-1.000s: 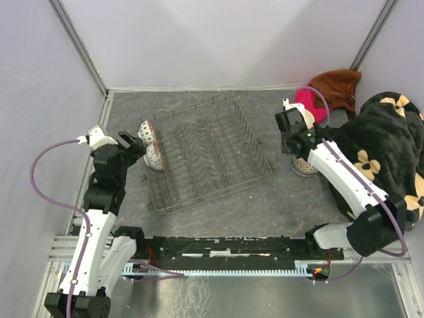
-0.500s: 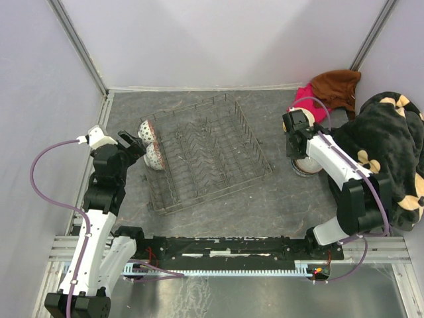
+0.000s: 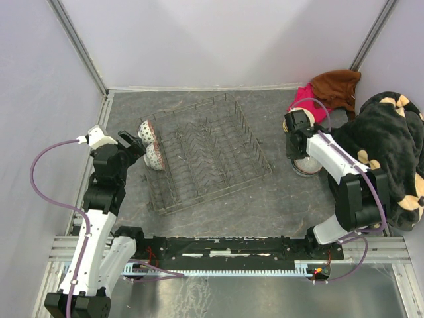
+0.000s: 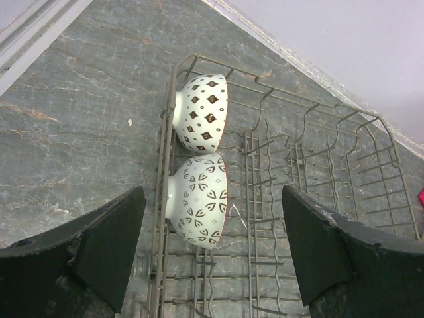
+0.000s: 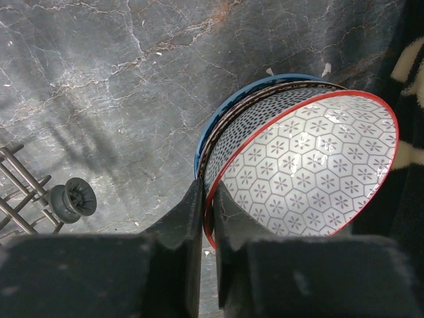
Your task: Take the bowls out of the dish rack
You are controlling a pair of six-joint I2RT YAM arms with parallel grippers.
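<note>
The grey wire dish rack (image 3: pixel 212 156) lies mid-table. Two patterned bowls stand on edge at its left end: a diamond-patterned bowl (image 4: pixel 202 112) (image 3: pixel 146 132) and a leaf-patterned bowl (image 4: pixel 197 200) (image 3: pixel 155 157). My left gripper (image 4: pixel 212 255) (image 3: pixel 134 147) is open beside and above them, jaws wide apart. My right gripper (image 5: pixel 207 199) (image 3: pixel 295 147) is shut on the rim of a red-rimmed hexagon-patterned bowl (image 5: pixel 311 165), which rests on top of a stack of bowls (image 3: pixel 306 165) at the right of the table.
A dark floral blanket (image 3: pixel 387 152), a pink cloth (image 3: pixel 311 103) and a brown cloth (image 3: pixel 339 86) lie at the right back corner. A rack wheel (image 5: pixel 73 199) shows in the right wrist view. Walls enclose the table.
My right gripper has moved down with the red-rimmed bowl onto the stack at the right. The left arm has not moved.
</note>
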